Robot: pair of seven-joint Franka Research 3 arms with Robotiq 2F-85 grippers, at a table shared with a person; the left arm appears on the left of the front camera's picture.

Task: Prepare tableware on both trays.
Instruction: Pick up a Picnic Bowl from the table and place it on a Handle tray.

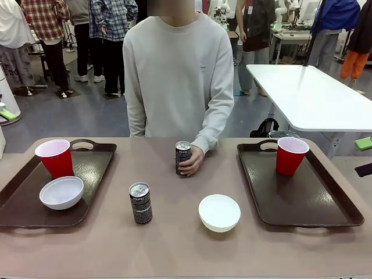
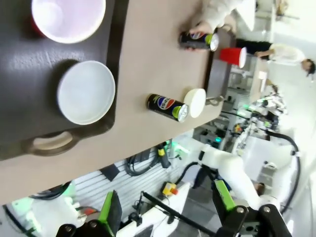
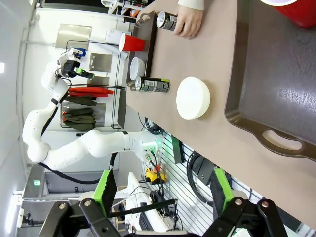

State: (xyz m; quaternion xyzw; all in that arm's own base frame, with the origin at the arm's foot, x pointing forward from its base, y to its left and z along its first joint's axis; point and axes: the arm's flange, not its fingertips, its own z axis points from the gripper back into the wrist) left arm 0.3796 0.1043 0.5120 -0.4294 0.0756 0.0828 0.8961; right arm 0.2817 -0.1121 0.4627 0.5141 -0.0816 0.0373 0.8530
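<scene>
Tan tabletop carries two brown trays: the left tray holds a white bowl and a red cup, the right tray a second red cup. Between the trays sit a second bowl, an upright can, and a can gripped by the person's hand. Both the left tool and the right tool have fingers apart, holding nothing.
</scene>
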